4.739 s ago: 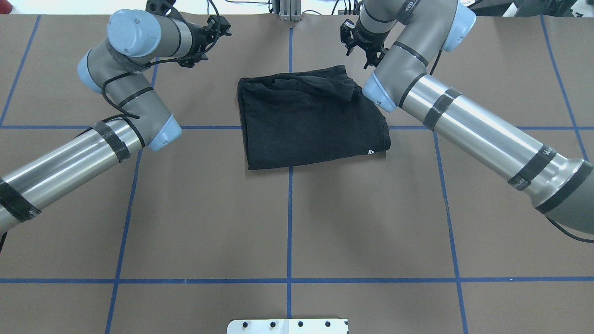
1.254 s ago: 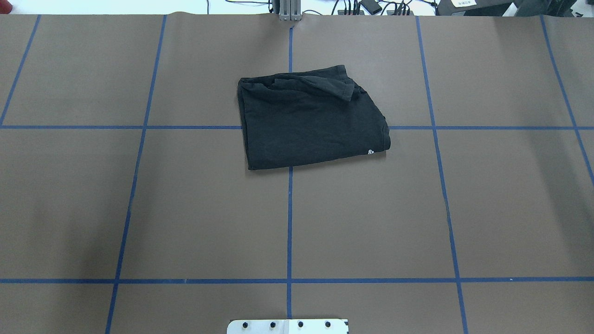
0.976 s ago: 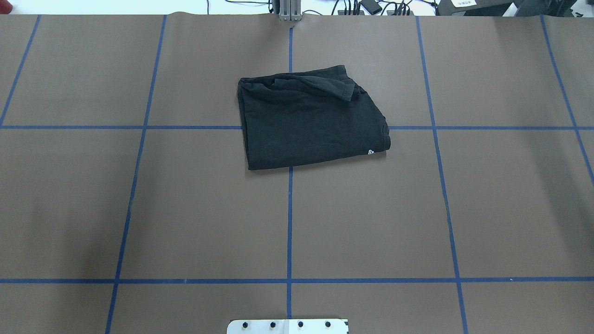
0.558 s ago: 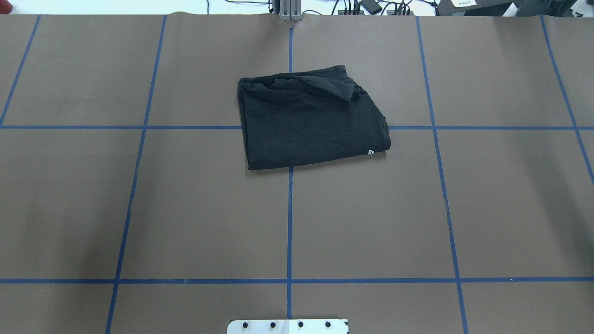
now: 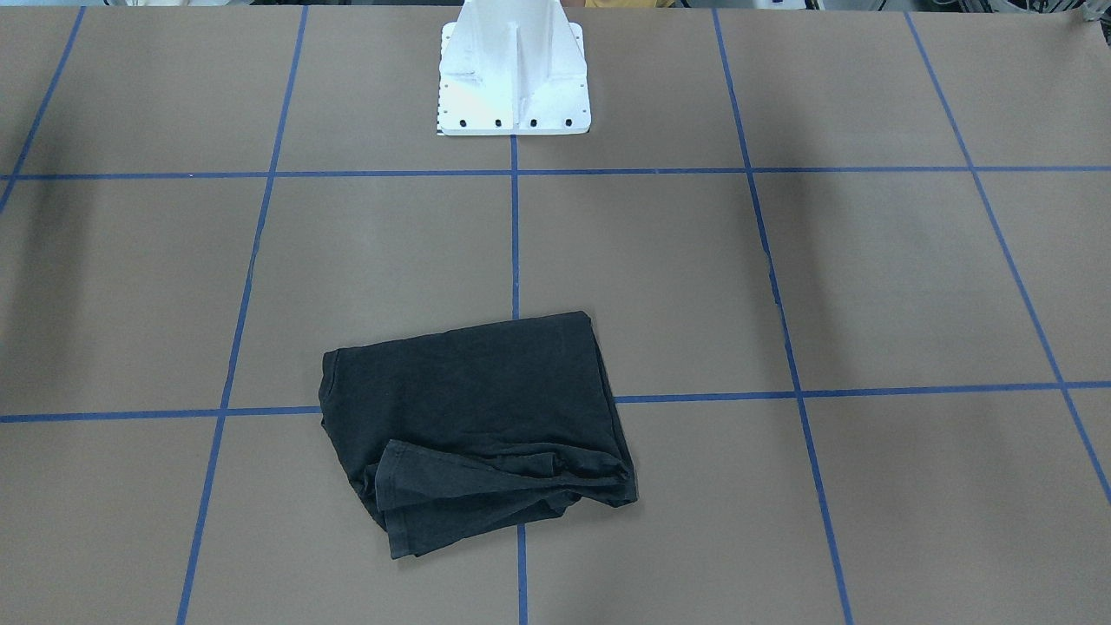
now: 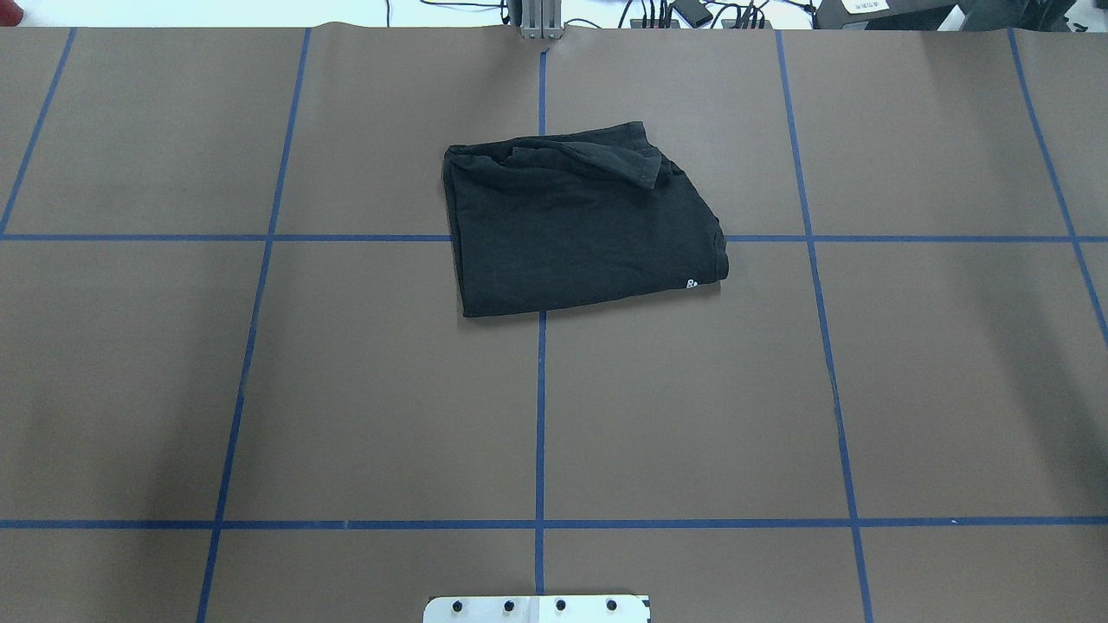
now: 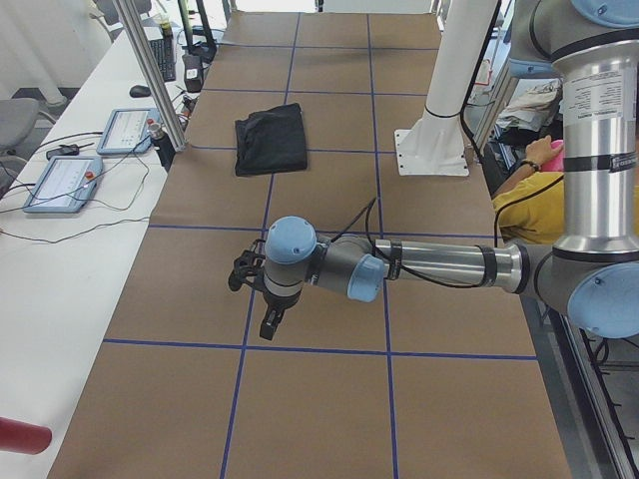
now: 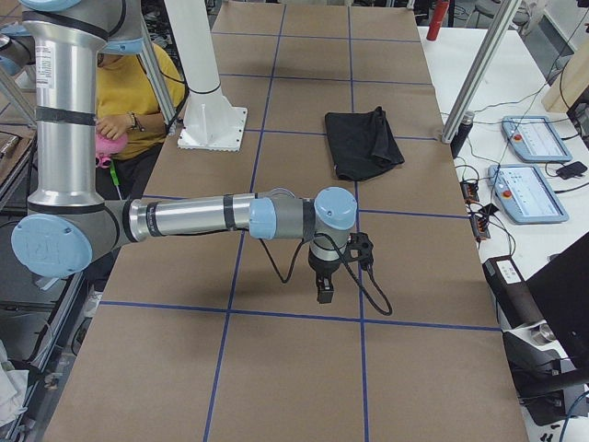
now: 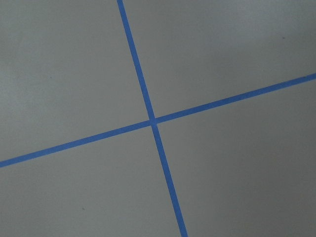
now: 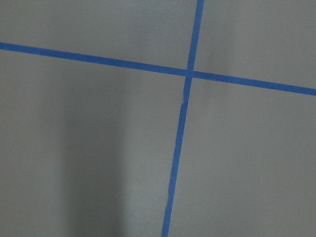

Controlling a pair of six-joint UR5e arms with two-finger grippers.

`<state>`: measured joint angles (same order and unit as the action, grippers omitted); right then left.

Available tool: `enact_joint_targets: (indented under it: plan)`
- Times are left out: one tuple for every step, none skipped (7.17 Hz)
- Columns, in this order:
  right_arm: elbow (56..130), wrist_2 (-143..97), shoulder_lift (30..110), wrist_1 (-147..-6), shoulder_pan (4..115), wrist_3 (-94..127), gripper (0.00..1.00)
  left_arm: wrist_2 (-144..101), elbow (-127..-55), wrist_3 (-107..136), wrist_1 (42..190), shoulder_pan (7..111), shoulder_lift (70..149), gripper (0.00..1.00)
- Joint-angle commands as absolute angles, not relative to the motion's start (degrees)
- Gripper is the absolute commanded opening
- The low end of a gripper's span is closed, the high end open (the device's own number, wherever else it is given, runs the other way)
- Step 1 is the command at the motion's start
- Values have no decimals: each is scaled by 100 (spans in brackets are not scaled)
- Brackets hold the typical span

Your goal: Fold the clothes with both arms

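The black T-shirt (image 6: pixel 580 225) lies folded into a rough rectangle on the brown table, plain side up, with a loose sleeve flap on its far edge and a small white logo bit (image 6: pixel 692 283) at one corner. It also shows in the front view (image 5: pixel 469 408) and in both side views (image 7: pixel 270 143) (image 8: pixel 362 143). Both arms are out of the overhead and front views. My left gripper (image 7: pixel 272 324) hangs high over the table far from the shirt, as does my right gripper (image 8: pixel 325 290). I cannot tell if either is open or shut. The wrist views show only bare table and tape.
Blue tape lines (image 6: pixel 540 407) grid the brown table. The white bolted stand (image 5: pixel 514 78) stands at the robot's side. A person in yellow (image 8: pixel 138 92) sits behind it. Control tablets (image 8: pixel 534 138) and cables lie on the white bench beyond the table's far edge.
4.7 s ago both arms hovered by the shirt's far corners; they have since left the overhead view. The shirt has not moved, and nothing has changed over the last second.
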<state>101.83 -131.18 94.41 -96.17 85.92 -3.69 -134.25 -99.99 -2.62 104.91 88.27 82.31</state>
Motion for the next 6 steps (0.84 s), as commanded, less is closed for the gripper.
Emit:
enact_joint_targets:
  plan:
    - [10178, -12755, 9448, -9624, 8587, -369, 100, -13508, -10064, -255, 10372, 8824, 8183, 100]
    - [10178, -12796, 9448, -9624, 8587, -360, 100, -13517, -10133, -255, 10267, 8824, 8200, 100]
    - [10178, -12849, 9448, -9633, 8587, -352, 100, -13500, -10142, -255, 10248, 8816, 8244, 100]
    - [10169, -13085, 9448, -9624, 8596, -352, 100, -13509, -10177, -255, 10257, 8815, 8262, 100]
    - [10134, -13200, 9457, -9615, 8596, -352, 100, -13509, -10230, -255, 10257, 8824, 8253, 100]
    - [10125, -13210, 9457, -9615, 8587, -352, 100, -13517, -10230, -264, 10257, 8824, 8244, 100]
